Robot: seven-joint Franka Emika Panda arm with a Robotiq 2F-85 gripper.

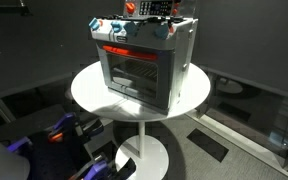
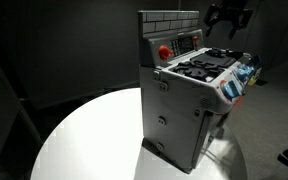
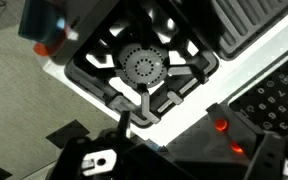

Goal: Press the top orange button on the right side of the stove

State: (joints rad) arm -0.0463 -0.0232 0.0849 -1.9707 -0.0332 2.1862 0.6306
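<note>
In the wrist view the hand (image 3: 184, 158) fills the lower edge, its two fingers (image 3: 96, 160) set wide apart with nothing between them. Just past them lies the white top of the stove (image 3: 184, 90), with a black burner grate (image 3: 139, 66) below the camera. Two small red-orange buttons sit on a dark panel by the right finger. A teal knob (image 3: 44, 22) shows at the stove's front edge.

In the second exterior view the hand (image 2: 227, 15) hangs over the stove's top, apart from it. A round red button (image 2: 165, 51) sits on the upright back panel. The stove (image 1: 144, 65) stands on a round white desk (image 1: 84, 95), its glass door (image 1: 129, 75) under a red strip (image 1: 117, 50). Beyond is grey floor.
</note>
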